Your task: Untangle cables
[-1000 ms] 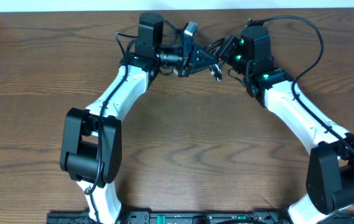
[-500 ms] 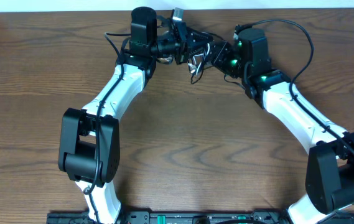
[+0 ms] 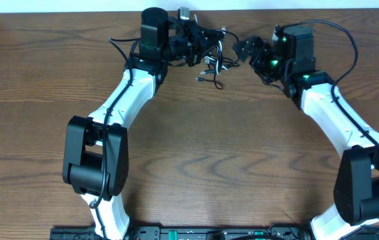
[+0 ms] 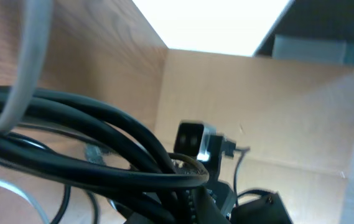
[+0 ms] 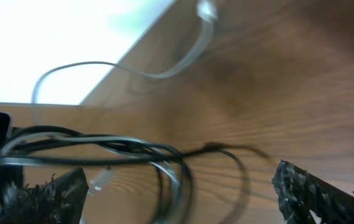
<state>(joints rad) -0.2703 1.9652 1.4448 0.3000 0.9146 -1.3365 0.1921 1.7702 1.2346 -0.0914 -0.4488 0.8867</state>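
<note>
- Up at the far edge of the table (image 3: 209, 153), both arms are reaching in toward each other, and the cables (image 3: 213, 60) sit in a small knot between the two tools.
- The left gripper (image 3: 199, 45) is right on the bundle, which bunches at its tip. From above it is a dark cluster, so I cannot tell whether its jaws are pressed together or apart.
- The left wrist view gives no help. The black cord (image 4: 102, 134) sweeps across the lens in thick, blurred loops, the white cord (image 4: 30, 56) drops down the top left corner, and no fingers show.
- The right gripper (image 3: 244, 51) is just beside the tangle on the other side.
- From its own camera the right gripper (image 5: 177, 183) is spread wide. Its fingers (image 5: 52, 196) stand far apart at the bottom corners of the view and pinch nothing.
- Between and beyond them the black cord (image 5: 164, 152) loops around, crossing the white one, and both strands are blurred.
- The white cord (image 5: 189, 53) runs out in a long arc over the wood and ends in a small plug (image 5: 206, 9) near the table's far edge.
- From overhead, a loose end (image 3: 209, 80) trails from the knot toward the near side of the table.
</note>
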